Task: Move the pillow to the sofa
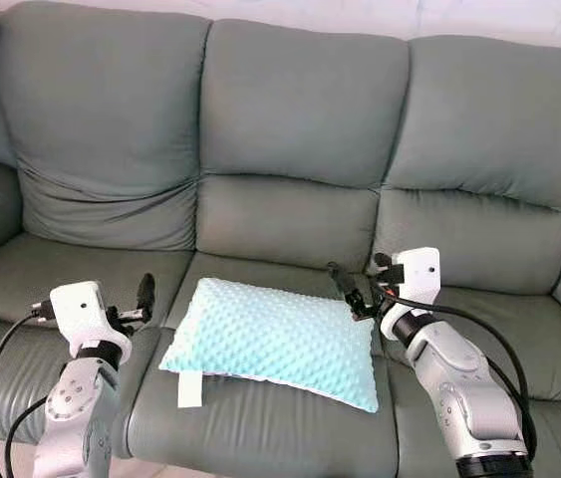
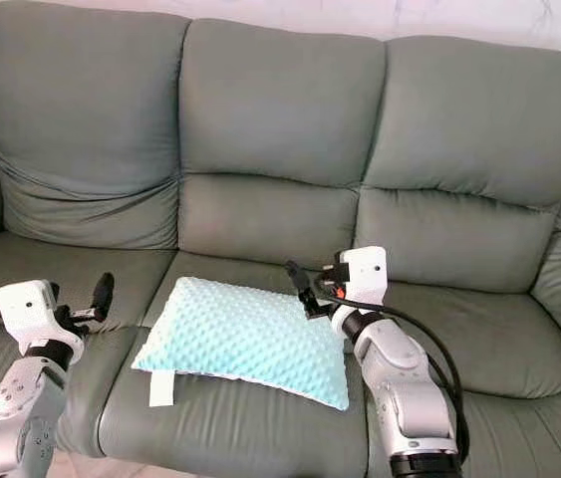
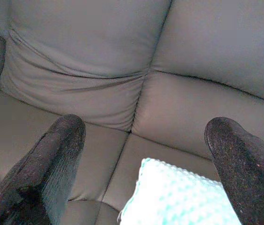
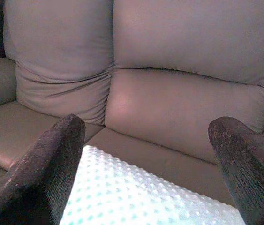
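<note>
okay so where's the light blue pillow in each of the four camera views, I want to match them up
Left eye view: pillow on the middle seat cushion, low centre, between the two grippers.
Right eye view: pillow low, left of centre.
Left wrist view: its corner at the bottom edge, between the fingers.
Right wrist view: its dotted top across the bottom.
Shared landmark: the sofa backrest seam above the pillow.
</note>
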`<state>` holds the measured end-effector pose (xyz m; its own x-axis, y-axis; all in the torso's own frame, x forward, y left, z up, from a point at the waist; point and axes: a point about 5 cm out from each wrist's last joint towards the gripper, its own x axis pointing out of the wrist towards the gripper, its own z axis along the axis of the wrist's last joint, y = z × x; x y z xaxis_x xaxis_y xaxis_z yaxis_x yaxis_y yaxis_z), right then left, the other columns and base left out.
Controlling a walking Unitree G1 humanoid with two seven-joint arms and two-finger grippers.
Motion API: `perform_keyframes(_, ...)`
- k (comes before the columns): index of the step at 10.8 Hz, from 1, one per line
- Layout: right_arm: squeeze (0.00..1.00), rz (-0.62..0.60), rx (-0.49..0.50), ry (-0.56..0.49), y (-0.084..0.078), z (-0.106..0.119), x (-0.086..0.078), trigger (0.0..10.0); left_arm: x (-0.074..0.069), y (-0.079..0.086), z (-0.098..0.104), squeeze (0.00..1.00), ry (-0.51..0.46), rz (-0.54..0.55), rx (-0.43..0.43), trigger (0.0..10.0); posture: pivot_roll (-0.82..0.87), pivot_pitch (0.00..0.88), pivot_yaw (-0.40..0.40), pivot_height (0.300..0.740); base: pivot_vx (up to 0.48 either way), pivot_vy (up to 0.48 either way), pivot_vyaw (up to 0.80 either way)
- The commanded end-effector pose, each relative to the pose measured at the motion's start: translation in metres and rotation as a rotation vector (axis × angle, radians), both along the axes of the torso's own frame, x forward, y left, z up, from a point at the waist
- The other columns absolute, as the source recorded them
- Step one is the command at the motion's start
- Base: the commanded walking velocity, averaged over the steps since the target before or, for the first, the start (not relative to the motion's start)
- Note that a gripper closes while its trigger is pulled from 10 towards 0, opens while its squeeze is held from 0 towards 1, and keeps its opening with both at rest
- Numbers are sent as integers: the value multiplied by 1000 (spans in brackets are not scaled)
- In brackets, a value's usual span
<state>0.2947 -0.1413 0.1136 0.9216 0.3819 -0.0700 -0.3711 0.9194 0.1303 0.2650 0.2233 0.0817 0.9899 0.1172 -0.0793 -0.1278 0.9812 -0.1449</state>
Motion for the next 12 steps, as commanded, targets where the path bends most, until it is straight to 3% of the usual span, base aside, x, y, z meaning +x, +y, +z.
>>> perform_keyframes(1, 0, -14, -4, -33, -3, 10, 3, 10000, 0, 4, 5, 0, -5, 24, 10, 10000, -126, 0, -52, 740, 0, 0, 0)
perform_keyframes(3, 0, -2, -20, -40, -2, 10, 3, 10000, -1, 5, 5, 0, 1, 31, 5, 10000, -114, 0, -55, 740, 0, 0, 0)
perform_keyframes(6, 0, 33, -33, -40, 10, 8, 1, 10000, 2, 11, 11, 0, -8, 52, 2, 10000, -113, 0, -51, 740, 0, 0, 735)
perform_keyframes(10, 0, 14, -23, -36, 8, 7, 3, 10000, 3, 10, 14, 0, 4, 64, 40, 10000, -116, 0, -41, 740, 0, 0, 792)
perform_keyframes(12, 0, -5, -14, -32, 6, 7, 4, 10000, 5, 9, 13, 0, 11, 59, 31, 10000, -121, 0, -35, 740, 0, 0, 0)
